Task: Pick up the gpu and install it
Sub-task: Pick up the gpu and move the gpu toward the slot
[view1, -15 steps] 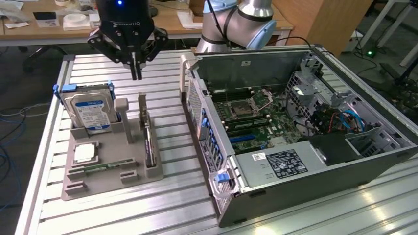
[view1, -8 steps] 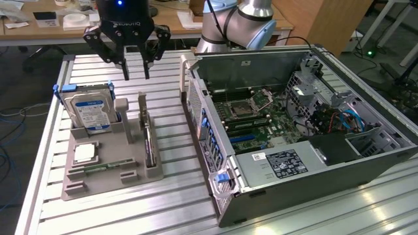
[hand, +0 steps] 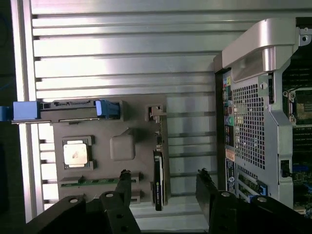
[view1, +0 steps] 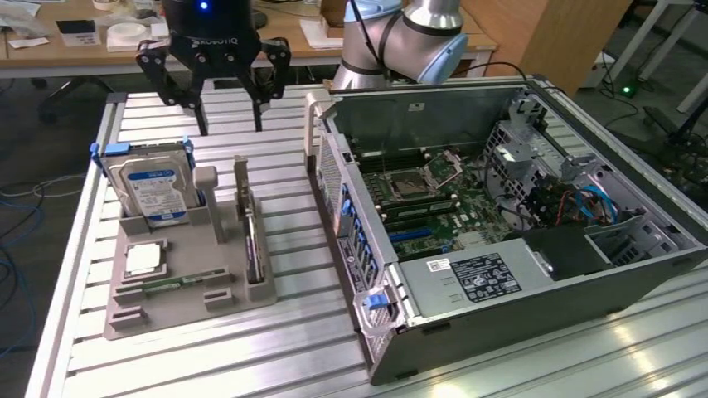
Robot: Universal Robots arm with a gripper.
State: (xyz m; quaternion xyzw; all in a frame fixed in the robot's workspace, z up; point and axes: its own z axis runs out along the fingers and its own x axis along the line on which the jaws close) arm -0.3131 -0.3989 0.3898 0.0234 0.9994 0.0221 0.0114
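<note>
The gpu is a thin card standing on edge in a slot at the right side of a grey holder. In the wrist view the gpu shows edge-on as a dark strip. My gripper hangs above the right side of the holder. It is open, with nothing between its fingers, and stands clear of the card. In the wrist view the gripper has one black fingertip on either side of the card's line. The open computer case lies at the exterior view's right with its motherboard exposed.
The holder also carries a silver hard drive with blue tabs, a small square chip and a green memory stick. The case's perforated wall stands close beside the holder. The slatted metal table has edges at the exterior view's left and back.
</note>
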